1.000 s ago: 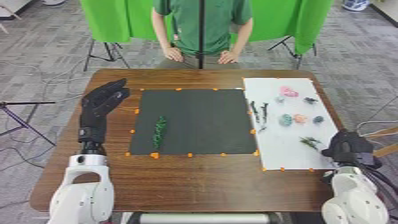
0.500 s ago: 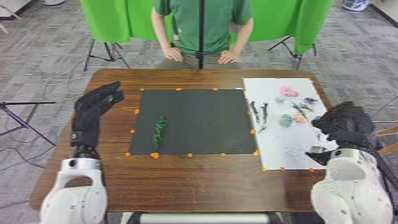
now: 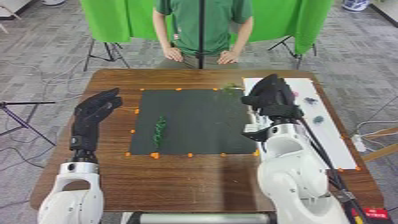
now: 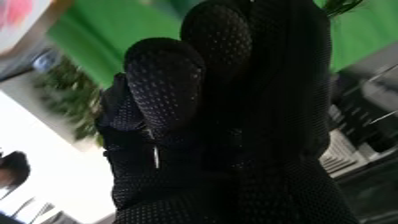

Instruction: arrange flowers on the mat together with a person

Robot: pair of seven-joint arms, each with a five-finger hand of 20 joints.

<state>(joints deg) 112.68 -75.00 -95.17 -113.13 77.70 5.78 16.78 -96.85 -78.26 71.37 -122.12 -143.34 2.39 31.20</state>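
Above white sheet (image 3: 338, 146), right hand (image 3: 271, 97), fingers (image 4: 164, 85) forward

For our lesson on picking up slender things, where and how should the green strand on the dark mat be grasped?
I'd pinch the green strand near its middle, coming from above, with thumb and fingers on its two long sides. It is thin and lies lengthwise, pointing away from the robot, so a mid-length hold should probably balance it.
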